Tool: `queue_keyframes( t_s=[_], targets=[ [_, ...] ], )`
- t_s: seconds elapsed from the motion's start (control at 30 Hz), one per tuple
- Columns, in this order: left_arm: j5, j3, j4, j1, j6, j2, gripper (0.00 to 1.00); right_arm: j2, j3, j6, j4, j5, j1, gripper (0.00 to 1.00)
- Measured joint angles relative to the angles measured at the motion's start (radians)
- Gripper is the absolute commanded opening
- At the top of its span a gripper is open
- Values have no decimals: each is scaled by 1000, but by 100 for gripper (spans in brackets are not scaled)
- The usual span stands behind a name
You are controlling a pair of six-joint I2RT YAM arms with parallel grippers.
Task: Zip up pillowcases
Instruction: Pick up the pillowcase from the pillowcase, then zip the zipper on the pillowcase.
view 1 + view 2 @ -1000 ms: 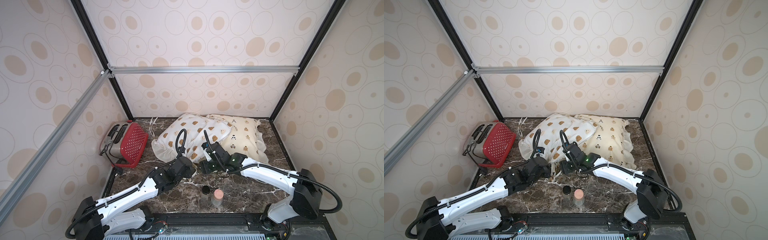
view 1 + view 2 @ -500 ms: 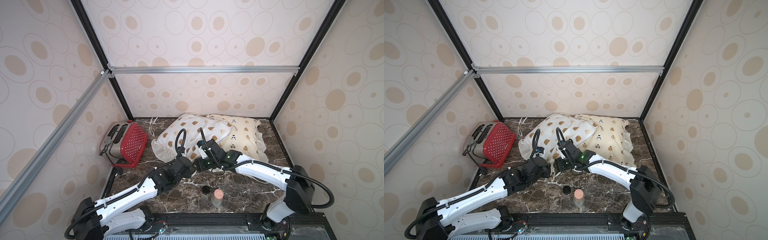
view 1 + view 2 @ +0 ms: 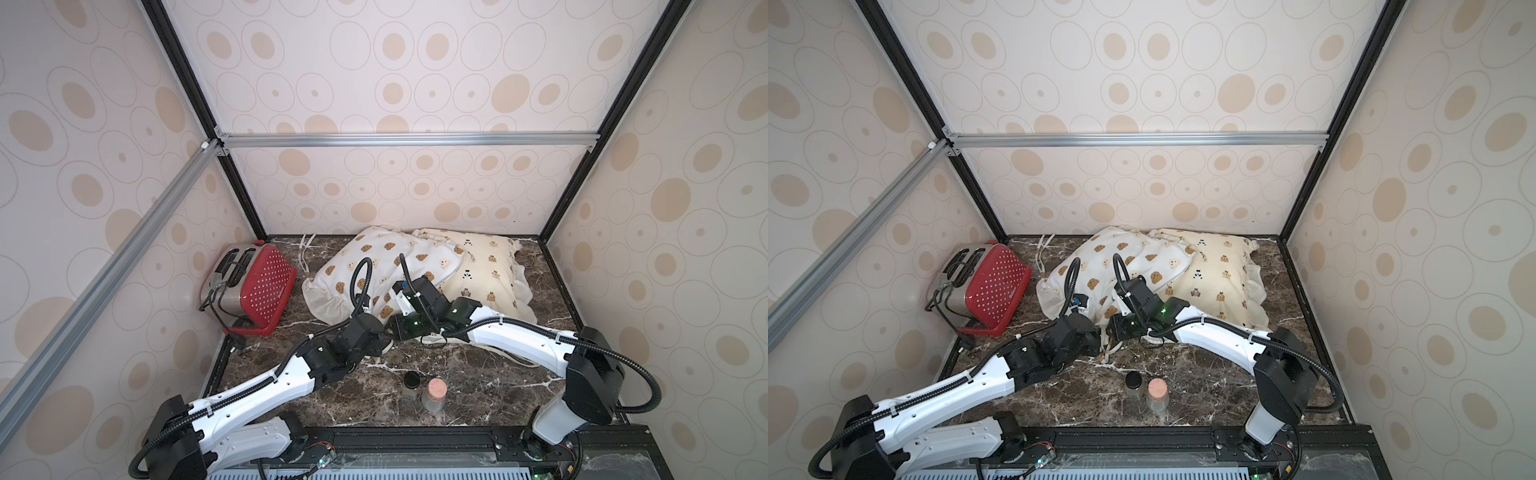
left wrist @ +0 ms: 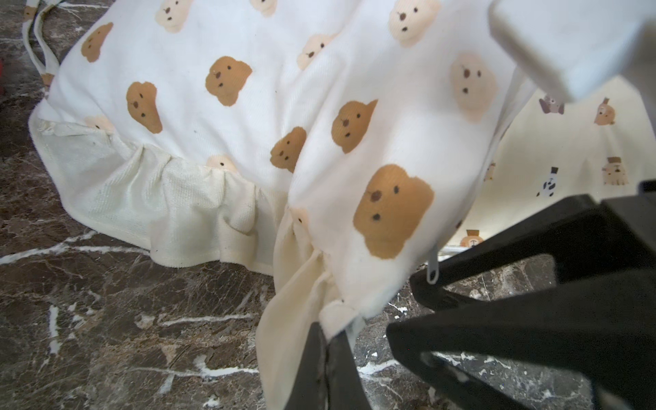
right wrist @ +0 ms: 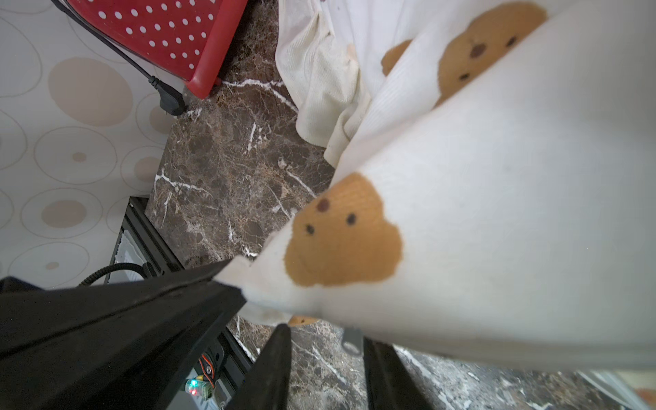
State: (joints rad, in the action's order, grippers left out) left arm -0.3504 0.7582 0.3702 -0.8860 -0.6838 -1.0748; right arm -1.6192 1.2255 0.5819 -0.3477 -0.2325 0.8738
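White ribbed-knit pillowcase (image 4: 248, 117), brown and cream bear heads, limp cream ruffle edge. It lies just beside the red dotted toaster (image 3: 257, 286) on the marble bench (image 3: 478, 374). The cream pillowcase (image 3: 486, 270) is past it, farther from the toaster. Step looks like getting hold of the zip. Left gripper (image 4: 328, 340) is pinching the white pillowcase's corner, lifted off the bench. Right gripper (image 5: 326, 337) is spread, with the small flat metal zipper pull (image 5: 352, 341) hanging between its fingers, not clamped. Next probably: close on the pull, then draw it along the seam against the left's tension.
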Motion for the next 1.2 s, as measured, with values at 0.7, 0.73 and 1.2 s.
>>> queue_keyframes(
  t_s=[0.7,0.73,1.2],
  targets=[
    [0,0,-3,1,0,0,0,-36,22,13,42,-7,-33,19],
    [0,0,-4,1,-1,0,0,-36,22,13,42,-7,-34,17],
    [-14,0,-10,3,-1,0,0,-43,24,7,20,0,-35,5]
  ],
)
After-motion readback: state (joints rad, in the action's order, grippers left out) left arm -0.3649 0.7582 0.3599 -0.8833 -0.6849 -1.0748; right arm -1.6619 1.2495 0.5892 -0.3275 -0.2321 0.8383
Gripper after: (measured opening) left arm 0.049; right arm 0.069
